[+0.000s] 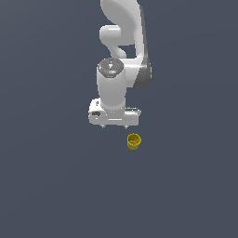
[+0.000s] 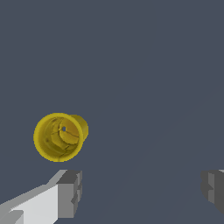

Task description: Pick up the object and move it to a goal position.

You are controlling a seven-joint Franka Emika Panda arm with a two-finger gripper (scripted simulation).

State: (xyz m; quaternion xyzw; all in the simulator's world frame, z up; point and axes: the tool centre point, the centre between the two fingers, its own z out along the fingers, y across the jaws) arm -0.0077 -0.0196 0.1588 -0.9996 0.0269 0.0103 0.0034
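The object [image 1: 134, 141] is a small yellow cup-like cylinder standing on the dark grey floor, its hollow top facing up. In the wrist view the object [image 2: 59, 136] shows its open mouth and inner wall. My gripper [image 1: 115, 126] hangs above the floor, a little toward the exterior view's left of the cup and apart from it. Its fingers [image 2: 70, 194] stand wide apart, so the gripper [image 2: 142, 192] is open with nothing between them. The cup lies outside the gap, just beyond one fingertip.
The white arm [image 1: 122, 51] rises behind the gripper toward the exterior view's top. Plain dark grey floor [image 1: 56, 186] surrounds the cup on all sides.
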